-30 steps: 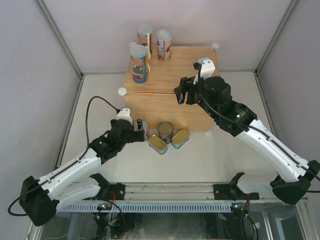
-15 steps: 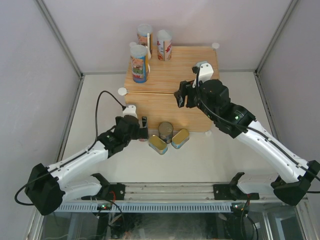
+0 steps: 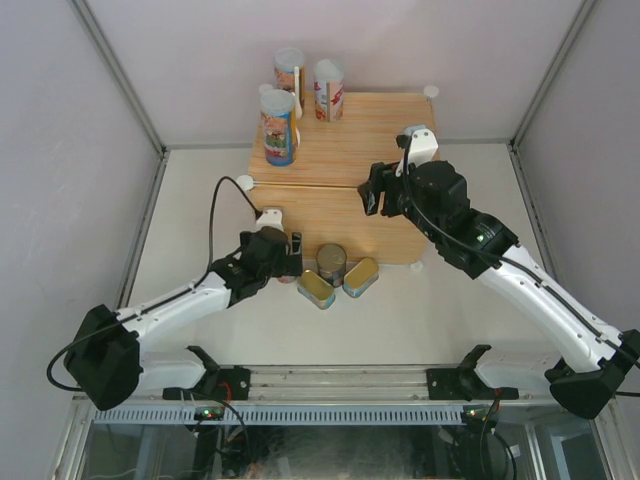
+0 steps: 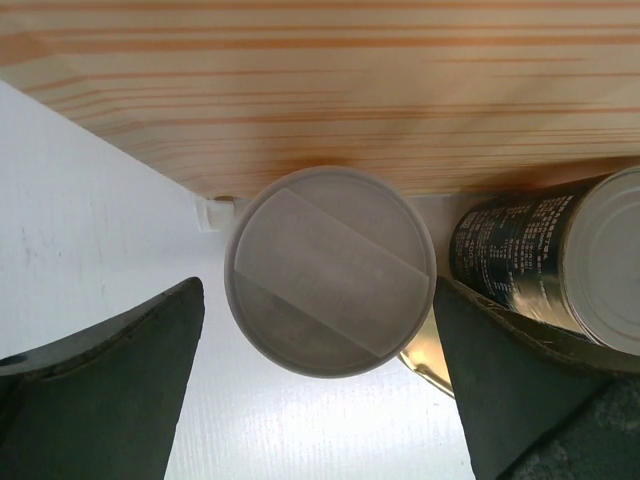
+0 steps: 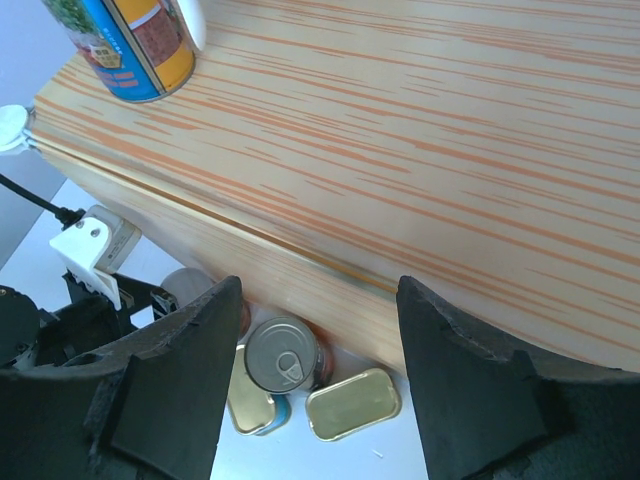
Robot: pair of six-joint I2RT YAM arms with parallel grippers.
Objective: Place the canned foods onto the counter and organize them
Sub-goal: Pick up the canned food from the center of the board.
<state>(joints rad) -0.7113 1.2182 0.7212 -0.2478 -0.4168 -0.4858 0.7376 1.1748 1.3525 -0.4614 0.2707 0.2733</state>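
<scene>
Within the last second the left gripper had moved forward to the white-lidded can that stood at the foot of the counter. Its jaws were spread, one on each side of the lid, not yet touching. I judged the grasp was about to begin, so this can was next to go up.

A white connector sat behind it. Just to its right stood the dark can, close to the right finger, and this could be bumped. Two gold tins lay in front.

Three tall cans already stood on the counter's far left corner. The right gripper had drawn back a little and hung partly open and empty above the counter.
</scene>
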